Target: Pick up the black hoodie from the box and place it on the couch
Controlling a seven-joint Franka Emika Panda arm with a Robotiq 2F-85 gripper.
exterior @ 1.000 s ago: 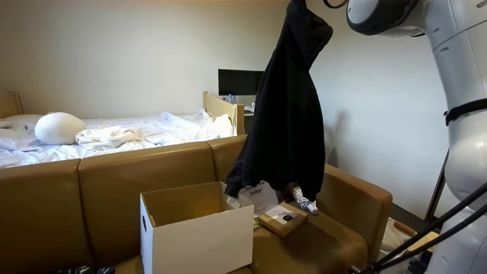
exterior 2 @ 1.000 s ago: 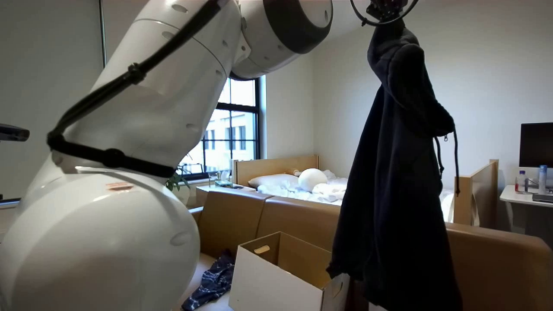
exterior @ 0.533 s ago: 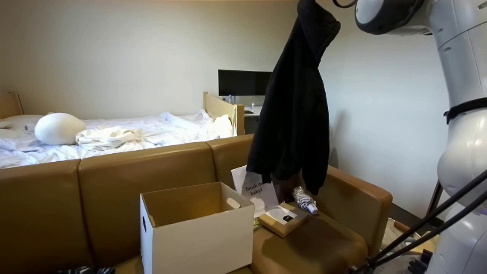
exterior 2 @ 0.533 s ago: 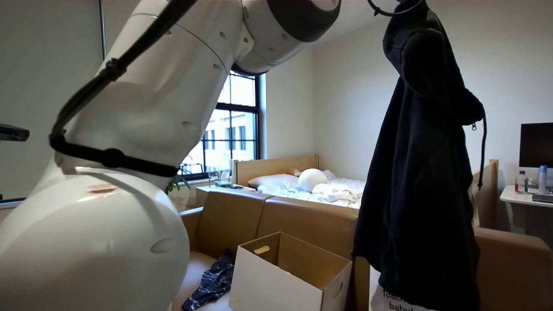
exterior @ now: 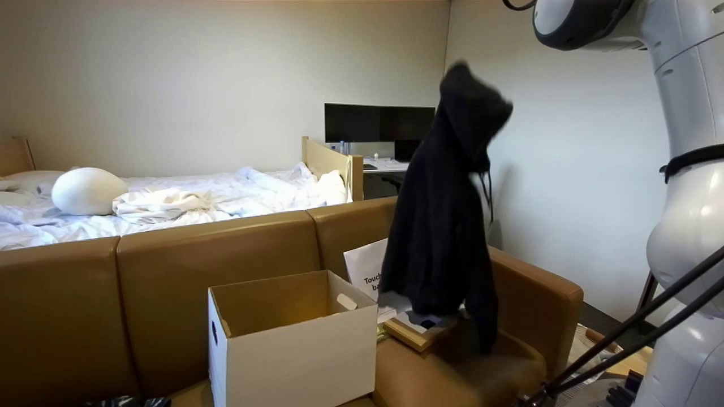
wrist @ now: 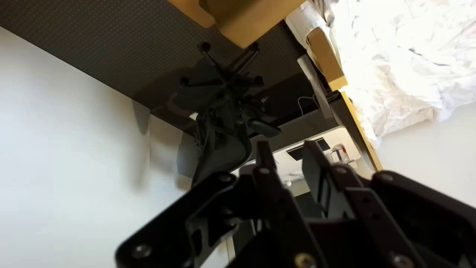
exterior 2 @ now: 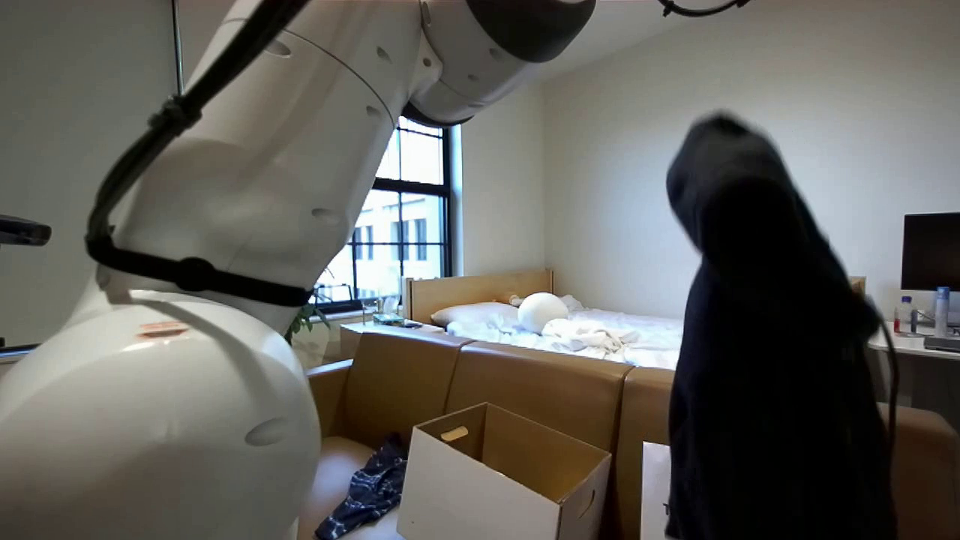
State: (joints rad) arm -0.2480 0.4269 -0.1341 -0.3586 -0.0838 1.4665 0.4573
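Couch [exterior: 215, 243]: landing place | box [exterior: 300, 362]: on its seat | black hoodie [exterior: 438, 232]: unheld, blurred, midair over end seat [exterior: 407, 376], contact unclear; likely light, limp, unbreakable, crumples; best pinched at hood [exterior: 475, 110] | gripper [wrist: 288, 149]: jaws apart, nothing between

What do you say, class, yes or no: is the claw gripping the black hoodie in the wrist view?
No, the wrist view shows the claw open, with the white desk visible through the bare gap between its fingers.
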